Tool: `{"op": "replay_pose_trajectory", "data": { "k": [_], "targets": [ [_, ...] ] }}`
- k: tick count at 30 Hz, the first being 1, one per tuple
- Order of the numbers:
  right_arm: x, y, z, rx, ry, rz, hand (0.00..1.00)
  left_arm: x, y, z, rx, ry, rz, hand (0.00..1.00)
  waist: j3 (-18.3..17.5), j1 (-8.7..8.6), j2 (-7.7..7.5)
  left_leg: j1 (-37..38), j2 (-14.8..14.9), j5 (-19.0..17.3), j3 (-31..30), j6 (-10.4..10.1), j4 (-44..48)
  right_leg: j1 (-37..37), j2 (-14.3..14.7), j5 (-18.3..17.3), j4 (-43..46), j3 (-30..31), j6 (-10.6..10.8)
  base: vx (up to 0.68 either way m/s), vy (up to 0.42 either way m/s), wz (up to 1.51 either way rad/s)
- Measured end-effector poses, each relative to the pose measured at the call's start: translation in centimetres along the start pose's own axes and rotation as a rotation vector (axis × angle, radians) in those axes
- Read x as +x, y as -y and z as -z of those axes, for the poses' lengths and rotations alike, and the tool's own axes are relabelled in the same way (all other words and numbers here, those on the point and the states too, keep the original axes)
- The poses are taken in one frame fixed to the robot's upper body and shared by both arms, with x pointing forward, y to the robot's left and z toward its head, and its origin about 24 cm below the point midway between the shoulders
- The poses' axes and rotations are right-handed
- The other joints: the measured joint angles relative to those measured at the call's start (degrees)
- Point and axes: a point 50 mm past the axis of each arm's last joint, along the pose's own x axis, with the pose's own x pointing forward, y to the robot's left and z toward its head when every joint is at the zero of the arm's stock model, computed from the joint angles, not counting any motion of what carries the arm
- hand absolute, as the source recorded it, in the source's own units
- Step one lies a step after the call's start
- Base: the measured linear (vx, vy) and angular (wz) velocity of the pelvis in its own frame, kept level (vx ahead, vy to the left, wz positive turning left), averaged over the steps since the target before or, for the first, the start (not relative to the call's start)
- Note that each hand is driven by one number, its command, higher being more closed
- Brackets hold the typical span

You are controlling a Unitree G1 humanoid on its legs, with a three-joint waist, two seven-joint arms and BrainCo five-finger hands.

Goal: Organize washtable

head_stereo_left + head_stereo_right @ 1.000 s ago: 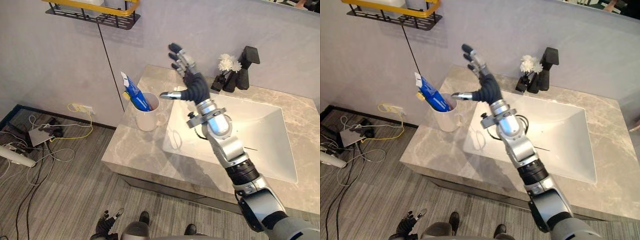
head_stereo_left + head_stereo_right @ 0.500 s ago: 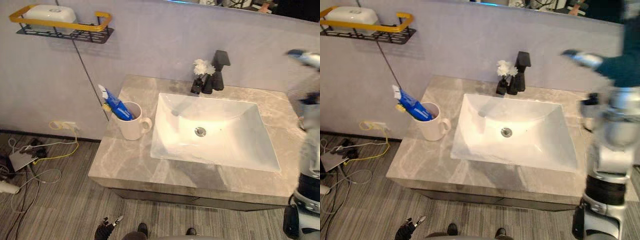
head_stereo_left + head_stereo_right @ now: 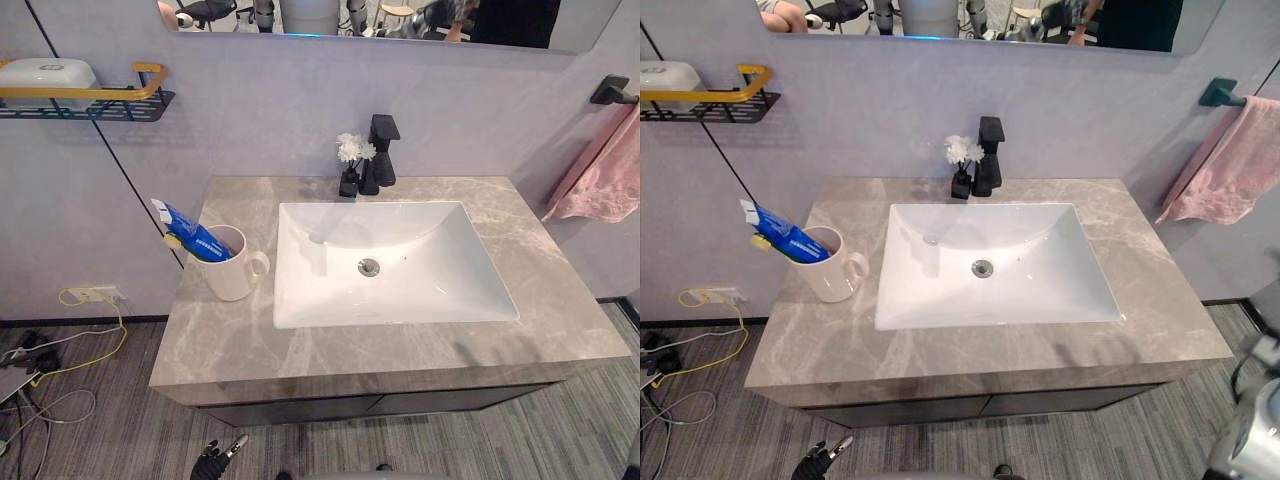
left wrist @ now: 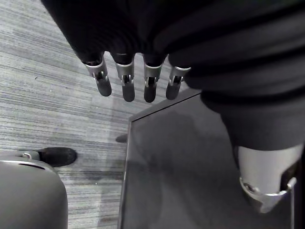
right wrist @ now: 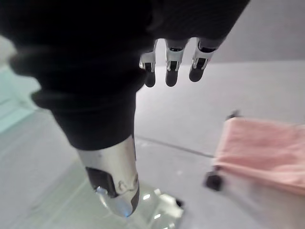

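Right now the grey stone washtable (image 3: 330,345) is standing against the far wall, with a white sink (image 3: 440,290) sunk into its middle. A white mug (image 3: 232,275) is sitting on the left part of the table, just beside the sink, and its handle is pointing right toward the sink. A blue toothpaste tube (image 3: 195,237) is sticking out of the mug and leaning to the left. At the far edge of the sink a black tap (image 3: 380,160) is standing up. Just to its left, white flowers (image 3: 352,150) are poking out of a small black vase (image 3: 348,184).

On the wall to the right, a pink towel (image 3: 605,170) is hanging from a dark hook. On the wall to the left, a black shelf with a yellow rail (image 3: 90,105) is holding a white box (image 3: 45,73). A mirror (image 3: 400,15) is hanging above the table.

The left hand (image 4: 127,86) is hanging low over the grey floor near the front of the table, fingers loose and straight, holding nothing. The right hand (image 5: 172,64) is off to the right with the pink towel past it, and its fingers are loose too, holding nothing.
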Motion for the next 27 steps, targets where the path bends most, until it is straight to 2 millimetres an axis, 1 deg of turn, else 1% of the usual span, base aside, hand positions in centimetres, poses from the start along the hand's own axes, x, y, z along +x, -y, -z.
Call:
{"op": "replay_pose_trajectory", "data": {
  "k": [2, 3, 5, 6, 7, 8, 10, 12, 13, 14, 17, 19, 23, 25, 27],
  "targets": [
    [-2.5, 0.8, 2.6, 0.009, -0.144, 0.038, 0.00, 0.0, 0.3, 0.0, -0.032, 0.004, -0.002, 0.00, -0.2, 0.06, 0.34, 0.7, 0.3, -0.4, 1.3, -0.1, 0.0, 0.2, 0.1, 0.0, 0.1, 0.6, 0.0, -0.01, -0.005, -0.18],
    [-3.1, 0.9, 3.2, 0.021, -0.176, 0.043, 0.00, -0.1, 0.4, 0.0, -0.038, 0.006, -0.002, 0.00, -0.2, 0.09, 0.36, 0.9, 0.3, -0.5, 1.6, -0.1, 0.0, 0.2, 0.2, 0.0, 0.1, 0.8, 0.0, -0.01, -0.007, -0.25],
    [-5.4, 0.7, 5.4, 0.052, -0.304, 0.046, 0.00, -0.1, 1.0, -0.2, -0.058, 0.014, 0.006, 0.00, -0.3, 0.16, 0.67, 1.8, 0.8, -1.2, 2.9, -0.4, 0.0, 0.4, 0.2, -0.3, 0.5, 1.5, -0.3, -0.02, -0.006, -0.24],
    [-6.0, 0.6, 6.0, 0.055, -0.339, 0.047, 0.00, -0.1, 1.2, -0.3, -0.063, 0.016, 0.011, 0.00, -0.3, 0.18, 0.69, 2.0, 0.9, -1.4, 3.1, -0.6, 0.0, 0.5, 0.2, -0.4, 0.8, 1.5, -0.5, -0.02, -0.018, -0.16],
    [-7.2, 0.4, 7.1, 0.070, -0.410, 0.047, 0.00, -0.1, 1.8, -0.3, -0.083, 0.018, 0.023, 0.00, -0.4, 0.20, 0.82, 2.3, 1.1, -1.4, 3.3, -0.6, 0.0, 1.0, 0.4, -0.7, 1.1, 1.4, -0.7, -0.01, -0.023, -0.08],
    [-7.8, 0.3, 7.6, 0.075, -0.444, 0.044, 0.00, -0.1, 2.1, -0.3, -0.095, 0.017, 0.028, 0.00, -0.3, 0.25, 0.83, 2.7, 1.2, -1.5, 3.5, -0.6, 0.0, 1.1, 0.5, -0.7, 1.1, 1.4, -0.7, -0.01, -0.022, -0.13],
    [-9.9, -0.8, 9.4, 0.071, -0.567, -0.021, 0.00, -0.2, 2.6, -0.3, -0.100, 0.018, 0.041, 0.00, -0.4, 0.58, 0.99, 3.2, 1.6, -1.8, 4.2, -0.8, -0.1, 1.2, 0.7, -1.4, 1.7, 1.3, -1.3, -0.01, -0.029, -0.13],
    [-11.2, -1.4, 10.6, 0.059, -0.651, -0.073, 0.00, -0.1, 2.9, -0.5, -0.093, 0.020, 0.052, 0.00, -0.3, 1.37, 1.37, 3.1, 1.6, -1.7, 4.2, -0.8, -0.1, 1.2, 0.7, -1.5, 1.9, 1.1, -1.1, 0.01, -0.027, 0.00],
    [-12.0, -1.3, 11.2, 0.042, -0.696, -0.099, 0.00, -0.1, 3.1, -0.6, -0.090, 0.024, 0.059, 0.00, -0.3, 1.81, 1.45, 3.1, 1.7, -1.8, 4.2, -0.8, -0.1, 1.3, 0.7, -1.5, 1.9, 1.0, -1.0, 0.03, -0.023, 0.09],
    [-13.1, -1.9, 12.1, 0.036, -0.763, -0.164, 0.00, -0.1, 3.3, -0.7, -0.090, 0.024, 0.066, 0.00, -0.1, 2.04, 1.71, 3.2, 1.7, -1.8, 4.1, -0.8, 0.0, 1.6, 0.7, -1.5, 1.9, 0.4, -0.9, 0.03, -0.022, 0.10],
    [-14.4, -2.3, 13.2, 0.009, -0.839, -0.249, 0.00, -0.1, 3.8, -0.7, -0.074, 0.025, 0.084, 0.00, 0.1, 2.62, 2.07, 3.8, 1.6, -1.8, 3.9, -0.9, 0.0, 2.2, 0.7, -1.6, 1.7, 0.0, -0.8, 0.03, -0.015, 0.07],
    [-15.6, -1.9, 14.2, -0.018, -0.910, -0.273, 0.00, -0.1, 4.0, -0.8, -0.063, 0.028, 0.094, 0.00, 0.1, 3.05, 2.17, 3.9, 1.6, -1.8, 3.6, -0.9, 0.0, 2.3, 0.7, -1.7, 1.7, -0.1, -0.6, 0.03, -0.026, 0.05],
    [-17.7, -1.0, 15.7, -0.070, -1.036, -0.294, 0.00, 0.0, 3.6, -0.7, -0.054, 0.020, 0.089, 0.00, 0.4, 2.87, 2.04, 4.0, 1.4, -1.8, 2.7, -0.9, 0.0, 3.1, 0.7, -1.7, 1.0, -0.9, -0.5, -0.01, -0.029, 0.09],
    [-18.3, -0.9, 16.1, -0.104, -1.072, -0.323, 0.00, 0.1, 3.5, -0.8, -0.041, 0.019, 0.090, 0.00, 0.5, 2.92, 2.06, 3.9, 1.3, -1.8, 2.5, -0.9, 0.0, 3.1, 0.8, -1.6, 0.8, -1.1, -0.5, -0.06, -0.030, 0.06],
    [-18.7, -1.2, 16.5, -0.120, -1.097, -0.365, 0.00, 0.2, 3.6, -1.0, -0.020, 0.023, 0.099, 0.00, 0.6, 3.03, 2.04, 4.0, 1.3, -1.8, 2.1, -0.9, 0.0, 3.1, 0.8, -1.6, 0.7, -1.3, -0.4, -0.02, -0.024, 0.07]
  ]
}}
